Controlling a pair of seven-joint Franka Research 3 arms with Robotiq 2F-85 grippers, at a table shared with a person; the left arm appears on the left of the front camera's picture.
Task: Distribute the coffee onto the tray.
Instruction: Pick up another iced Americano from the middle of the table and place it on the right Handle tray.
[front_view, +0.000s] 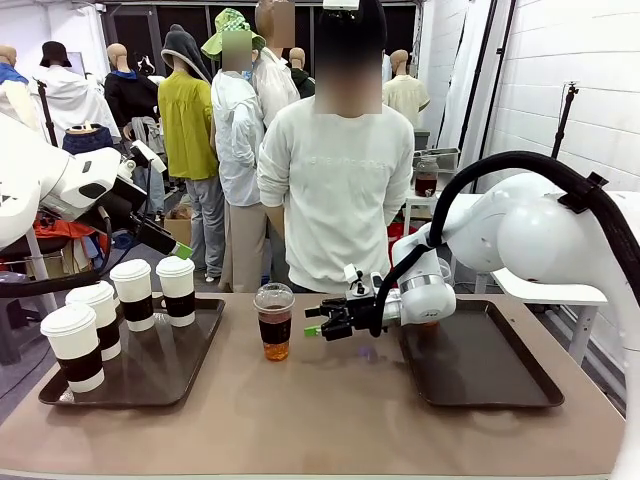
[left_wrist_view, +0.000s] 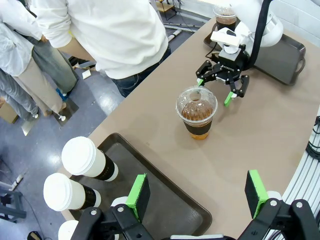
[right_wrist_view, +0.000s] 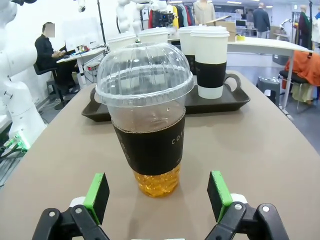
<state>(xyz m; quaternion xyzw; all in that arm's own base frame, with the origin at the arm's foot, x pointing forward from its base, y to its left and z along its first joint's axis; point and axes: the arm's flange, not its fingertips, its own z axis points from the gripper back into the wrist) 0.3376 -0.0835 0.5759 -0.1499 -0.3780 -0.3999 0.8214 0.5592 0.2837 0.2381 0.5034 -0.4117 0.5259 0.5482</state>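
Four white paper cups with brown sleeves stand on the left tray. One clear dome-lidded cup of amber drink stands on the bare table between the trays. My right gripper is open and low over the table, its fingertips pointing at that cup from just short of it. A second dome-lidded cup stands on the right tray behind the right wrist. My left gripper hangs open and empty high above the left tray and the paper cups.
A person in a white top stands at the far edge of the table, hands out of sight. The right tray has bare room across its front. Open tabletop lies in front of the clear cup.
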